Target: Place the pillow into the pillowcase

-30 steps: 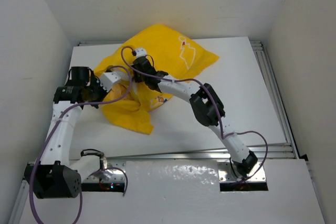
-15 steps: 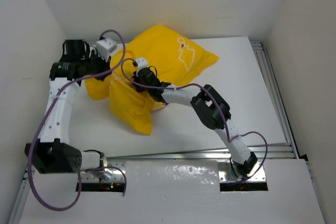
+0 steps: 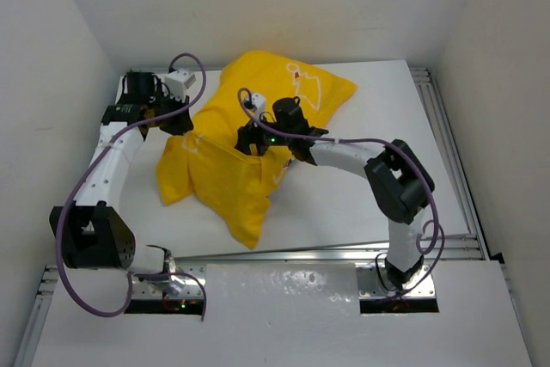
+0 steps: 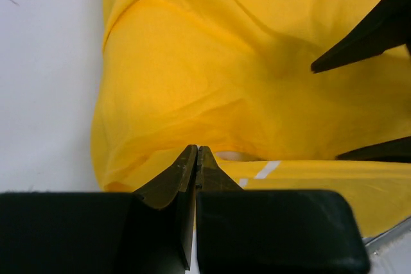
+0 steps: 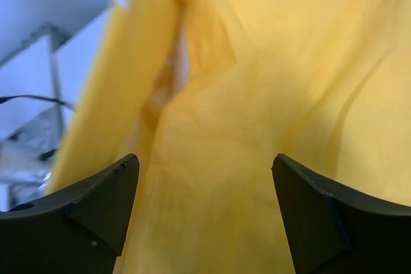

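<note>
Yellow pillowcase (image 3: 258, 126) bulged with the pillow (image 4: 232, 156), of which only a white sliver showed. Left gripper (image 4: 196, 155) pinched shut on the pillowcase's left edge. Right gripper (image 5: 204, 162) hung wide open over its middle and would best take the opposite hem, pulling evenly.

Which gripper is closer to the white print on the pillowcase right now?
Right. The right gripper hangs open over the middle of the pillowcase, just short of the white print near its far corner. The left gripper sits shut at the left edge, farther away.
</note>
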Available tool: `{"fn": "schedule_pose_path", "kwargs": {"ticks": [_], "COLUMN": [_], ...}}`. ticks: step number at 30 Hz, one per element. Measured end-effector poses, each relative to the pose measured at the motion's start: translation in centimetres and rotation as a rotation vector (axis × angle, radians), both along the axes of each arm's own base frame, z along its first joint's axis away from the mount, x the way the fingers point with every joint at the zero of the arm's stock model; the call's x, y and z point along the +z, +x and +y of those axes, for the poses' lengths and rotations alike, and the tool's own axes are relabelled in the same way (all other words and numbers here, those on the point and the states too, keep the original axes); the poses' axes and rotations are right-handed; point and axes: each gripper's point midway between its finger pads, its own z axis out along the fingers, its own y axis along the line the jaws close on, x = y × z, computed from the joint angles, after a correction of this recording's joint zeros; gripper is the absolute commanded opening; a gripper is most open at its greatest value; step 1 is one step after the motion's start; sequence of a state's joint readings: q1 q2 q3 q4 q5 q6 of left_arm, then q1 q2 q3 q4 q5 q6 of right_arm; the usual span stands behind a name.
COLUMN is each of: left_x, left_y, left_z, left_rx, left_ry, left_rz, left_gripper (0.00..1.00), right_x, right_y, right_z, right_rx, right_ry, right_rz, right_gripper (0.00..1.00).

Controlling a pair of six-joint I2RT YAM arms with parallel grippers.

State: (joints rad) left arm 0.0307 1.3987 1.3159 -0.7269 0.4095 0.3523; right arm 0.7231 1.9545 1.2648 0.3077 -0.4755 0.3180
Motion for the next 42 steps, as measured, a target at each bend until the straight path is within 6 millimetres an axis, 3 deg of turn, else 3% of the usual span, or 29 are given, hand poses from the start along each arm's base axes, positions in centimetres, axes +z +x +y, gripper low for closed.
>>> {"fn": "schedule_pose_path", "kwargs": {"ticks": [3, 7, 11, 16, 19, 21, 23, 26, 31, 34, 36, 38, 39, 42], "left_x": [-0.7, -0.4, -1.1, -3.3, -3.7, -3.6, -3.3, -2.8, -1.1, -0.2, 0.1, 0.3, 0.3, 0.2], "left_y": [-0.5, 0.0, 0.2, -0.6, -0.7, -0.6, -0.7, -1.0, -2.0, -2.7, -3.0, -3.2, -3.4, -4.0], "left_z": [-0.2, -0.4, 0.0, 0.1, 0.1, 0.0, -0.1, -0.3, -0.6, -0.6, -0.9, -1.3, -1.5, -1.7], "left_rx": [0.006, 0.005, 0.014, 0.013, 0.004, 0.0, -0.005, -0.02, -0.037, -0.032, -0.039, -0.066, -0.084, -0.112], "left_ry": [-0.012, -0.02, -0.004, 0.007, 0.012, 0.013, 0.009, 0.001, -0.007, -0.012, -0.023, -0.035, -0.038, -0.037], "left_rz": [0.018, -0.007, -0.016, 0.027, 0.033, 0.024, 0.017, 0.008, -0.026, -0.042, -0.044, -0.045, -0.044, -0.032], "left_gripper": [0.0, 0.0, 0.0, 0.0, 0.0, 0.0, 0.0, 0.0, 0.0, 0.0, 0.0, 0.0, 0.0, 0.03], "right_x": [2.0, 2.9, 3.9, 5.2, 7.1, 8.4, 8.4, 6.2, 1.9, 0.6, 0.1, -0.5, -0.9, -1.2], "right_y": [-0.9, -3.1, -3.6, 0.1, 3.0, 3.4, 2.7, 0.4, -4.5, -4.5, -3.0, -1.7, -1.2, -0.6], "right_z": [-0.5, -0.2, -1.2, -2.7, -2.2, -1.6, -0.8, 1.9, 8.6, 10.4, 10.7, 10.6, 10.4, 10.0], "right_rx": [0.104, 0.197, 0.219, 0.111, 0.064, 0.079, 0.108, 0.175, 0.319, 0.32, 0.283, 0.235, 0.218, 0.19], "right_ry": [0.069, 0.155, 0.257, 0.265, 0.232, 0.23, 0.21, 0.13, 0.036, 0.029, 0.03, 0.03, 0.029, 0.044], "right_rz": [0.01, 0.089, 0.181, 0.183, 0.125, 0.076, 0.045, 0.029, 0.027, 0.017, 0.014, 0.029, 0.038, 0.068], "right_gripper": [0.83, 0.77, 0.63, 0.68, 0.7, 0.74, 0.75, 0.76, 0.78, 0.68, 0.49, 0.26, 0.04, 0.0]}}
